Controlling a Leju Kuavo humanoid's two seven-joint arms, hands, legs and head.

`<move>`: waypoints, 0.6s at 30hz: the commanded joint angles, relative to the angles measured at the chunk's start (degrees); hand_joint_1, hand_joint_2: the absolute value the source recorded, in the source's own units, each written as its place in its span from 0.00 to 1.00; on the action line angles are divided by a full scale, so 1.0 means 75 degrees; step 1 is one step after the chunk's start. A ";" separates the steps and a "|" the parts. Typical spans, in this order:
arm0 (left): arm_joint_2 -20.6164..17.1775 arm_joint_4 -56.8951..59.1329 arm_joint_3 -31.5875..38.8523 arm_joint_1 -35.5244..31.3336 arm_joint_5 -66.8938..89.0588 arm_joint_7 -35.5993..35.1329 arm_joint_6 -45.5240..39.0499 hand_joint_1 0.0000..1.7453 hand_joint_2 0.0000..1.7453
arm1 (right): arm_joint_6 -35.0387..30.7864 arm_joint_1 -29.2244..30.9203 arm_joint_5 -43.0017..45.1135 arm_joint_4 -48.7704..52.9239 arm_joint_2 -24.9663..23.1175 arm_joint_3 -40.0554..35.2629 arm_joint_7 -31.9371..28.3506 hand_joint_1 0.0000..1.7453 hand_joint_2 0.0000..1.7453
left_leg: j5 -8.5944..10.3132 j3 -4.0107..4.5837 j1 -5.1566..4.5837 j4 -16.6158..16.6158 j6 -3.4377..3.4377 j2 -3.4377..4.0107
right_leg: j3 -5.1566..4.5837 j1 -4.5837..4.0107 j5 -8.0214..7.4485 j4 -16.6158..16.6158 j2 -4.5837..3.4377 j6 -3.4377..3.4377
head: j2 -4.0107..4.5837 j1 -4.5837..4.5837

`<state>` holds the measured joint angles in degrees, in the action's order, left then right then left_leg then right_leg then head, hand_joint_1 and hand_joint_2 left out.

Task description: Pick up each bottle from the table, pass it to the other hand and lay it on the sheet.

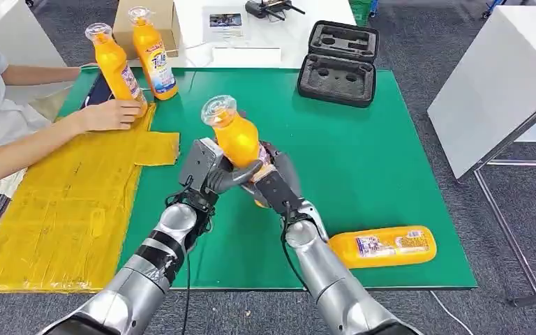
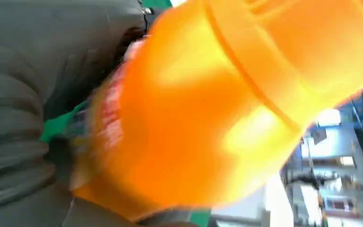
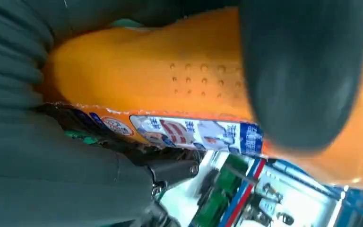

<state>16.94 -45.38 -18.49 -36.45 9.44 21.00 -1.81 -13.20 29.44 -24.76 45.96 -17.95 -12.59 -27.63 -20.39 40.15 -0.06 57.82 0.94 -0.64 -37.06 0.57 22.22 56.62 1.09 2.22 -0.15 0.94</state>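
Both hands grip 1 orange bottle [image 1: 236, 136] mid-handover: left hand [image 1: 218, 174] fingers wrapped, right hand [image 1: 273, 178] too (grip partly hidden). Release the right only once the left feels firm.

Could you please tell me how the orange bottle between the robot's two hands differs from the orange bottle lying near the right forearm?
The orange plastic bottle between the hands stands roughly upright above the green mat; the orange plastic bottle by the right forearm lies flat on its side on that mat. The first is touched by the left hand and right hand; the second lies untouched. Both share the same orange colour and printed labels.
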 commanded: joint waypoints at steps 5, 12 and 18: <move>-0.0177 0.0543 -0.0144 -0.0397 -0.0007 -0.0039 -0.0126 0.00 1.00 | 0.0331 0.0219 -0.0094 -0.0793 -0.0078 -0.0836 0.0102 1.00 1.00 | -0.0045 -0.0092 0.0000 0.0003 -0.0008 0.0021 | 0.0095 0.0001 0.0036 -0.0006 -0.0029 -0.0009 | 0.0000 -0.0003; -0.0158 0.0654 -0.0093 -0.0406 -0.0009 0.0008 -0.0214 0.00 1.00 | 0.0454 0.0229 -0.0069 -0.0924 -0.0086 -0.1029 0.0136 1.00 1.00 | -0.0034 -0.0075 0.0001 -0.0005 -0.0009 0.0013 | 0.0079 0.0000 0.0028 -0.0010 -0.0021 -0.0010 | 0.0000 0.0000; -0.0150 0.0514 0.0161 -0.0337 -0.0055 0.0171 -0.0672 1.00 1.00 | 0.0393 0.0204 -0.0018 -0.0971 -0.0064 -0.1119 0.0119 1.00 1.00 | -0.0029 -0.0065 0.0002 -0.0005 -0.0007 0.0012 | 0.0070 -0.0002 0.0023 -0.0012 -0.0018 -0.0008 | 0.0000 0.0000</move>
<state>16.28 -44.76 -18.27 -35.93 9.44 21.83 -4.71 -11.19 29.41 -24.85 43.54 -18.36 -16.76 -26.49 -20.38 40.17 -0.06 57.82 0.94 -0.68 -37.03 0.57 22.23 56.62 1.10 2.21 -0.15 0.94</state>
